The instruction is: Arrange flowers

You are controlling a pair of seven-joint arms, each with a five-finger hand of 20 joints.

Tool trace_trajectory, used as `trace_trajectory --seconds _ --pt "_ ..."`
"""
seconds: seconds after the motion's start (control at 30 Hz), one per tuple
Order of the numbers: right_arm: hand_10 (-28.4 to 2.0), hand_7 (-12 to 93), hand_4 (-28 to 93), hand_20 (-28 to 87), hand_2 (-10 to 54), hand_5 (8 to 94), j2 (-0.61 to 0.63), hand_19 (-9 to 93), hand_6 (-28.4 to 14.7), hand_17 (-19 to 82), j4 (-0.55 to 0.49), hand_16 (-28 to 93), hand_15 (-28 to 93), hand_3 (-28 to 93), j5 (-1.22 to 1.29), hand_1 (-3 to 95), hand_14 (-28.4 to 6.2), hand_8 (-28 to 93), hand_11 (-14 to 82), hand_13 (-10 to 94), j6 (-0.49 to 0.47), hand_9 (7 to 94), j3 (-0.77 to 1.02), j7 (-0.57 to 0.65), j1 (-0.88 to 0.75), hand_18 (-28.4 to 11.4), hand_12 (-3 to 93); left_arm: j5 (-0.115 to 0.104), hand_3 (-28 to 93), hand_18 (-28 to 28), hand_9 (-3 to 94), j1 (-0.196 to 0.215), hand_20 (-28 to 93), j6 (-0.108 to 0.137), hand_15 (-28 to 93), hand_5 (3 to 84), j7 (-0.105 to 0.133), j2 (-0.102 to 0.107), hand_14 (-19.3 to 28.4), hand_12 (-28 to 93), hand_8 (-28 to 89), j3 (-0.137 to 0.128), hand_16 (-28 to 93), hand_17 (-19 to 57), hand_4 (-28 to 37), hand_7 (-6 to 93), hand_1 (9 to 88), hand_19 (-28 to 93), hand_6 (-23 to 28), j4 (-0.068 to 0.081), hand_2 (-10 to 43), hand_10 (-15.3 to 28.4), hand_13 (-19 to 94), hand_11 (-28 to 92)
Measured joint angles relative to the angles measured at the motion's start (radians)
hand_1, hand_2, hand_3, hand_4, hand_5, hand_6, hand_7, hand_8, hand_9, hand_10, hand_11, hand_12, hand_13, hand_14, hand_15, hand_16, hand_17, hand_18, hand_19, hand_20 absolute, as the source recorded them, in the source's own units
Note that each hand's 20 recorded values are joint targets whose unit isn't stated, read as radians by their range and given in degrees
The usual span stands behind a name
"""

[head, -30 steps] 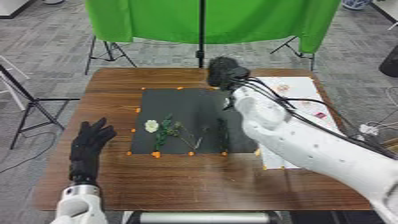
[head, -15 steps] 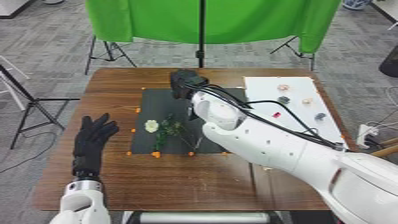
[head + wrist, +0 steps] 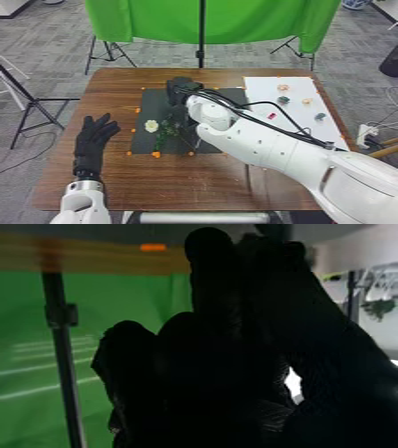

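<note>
Right hand point(image 3: 180, 86) moved left, cannot tell grip; left hand point(image 3: 92, 137) relaxed; white flower point(image 3: 151, 126) beside green leaves point(image 3: 163, 134).

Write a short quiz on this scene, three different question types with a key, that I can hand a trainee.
1. True or false: the white flower lies on the dark mat.
2. Where does the small red piece lie? (a) on the dark mat (b) on the white sheet (c) on the green cloth
3. Fill in, straight or curled: the fingers of the left robot hand are ____.

Key: 1 true; 2 b; 3 straight
</note>
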Motion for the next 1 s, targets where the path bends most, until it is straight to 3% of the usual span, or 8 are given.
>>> trace_trajectory --seconds 0.27,0.67,0.83,1.0 --pt "-12.8 18 -19 68 -9.5 66.4 -0.001 93 1.2 62 -0.007 36 69 70 0.0 43.1 -4.2 -10 24.7 84 -0.029 76.9 0.008 -0.001 -0.015 -12.5 26.4 -0.001 54 14.4 43.2 0.0 21 -0.004 38 44.5 -0.001 0.001 18.9 13 -5 0.0 1 -1.9 -28.3 5.9 19.7 20 8.8 0.0 18.5 15.6 30 23" --pt "-13.6 17 -19 67 -9.5 65.1 0.022 93 0.3 62 -0.074 36 68 67 0.106 36.8 -5.0 -10 25.8 84 0.008 77.7 0.027 0.005 -0.023 -13.5 26.3 -0.001 54 14.3 43.1 0.006 21 -0.013 38 44.5 -0.005 0.004 18.9 13 -5 -0.003 1 -1.9 -28.3 5.8 19.9 20 8.9 0.0 18.0 15.6 29 23" --pt "-13.7 16 -18 66 -9.5 64.8 0.064 93 -0.1 61 -0.18 36 67 67 0.121 36.1 -5.8 -10 25.3 84 0.006 76.5 0.079 0.021 -0.034 -14.1 26.1 0.0 54 14.4 43.3 0.006 21 -0.013 38 44.3 -0.011 0.004 19.0 13 -5 -0.003 1 -1.9 -28.3 5.8 20.1 20 8.8 -0.001 18.4 15.6 29 23" --pt "-14.6 16 -17 65 -9.5 65.6 0.179 93 0.1 60 -0.392 36 67 66 0.124 34.7 -6.7 -9 23.9 82 0.06 75.3 0.18 0.052 -0.073 -14.6 25.9 0.002 54 14.4 43.1 0.011 21 -0.013 38 44.3 -0.014 -0.001 19.0 13 -5 -0.009 1 -1.9 -28.3 6.0 20.0 20 8.8 -0.004 18.4 15.6 29 23"
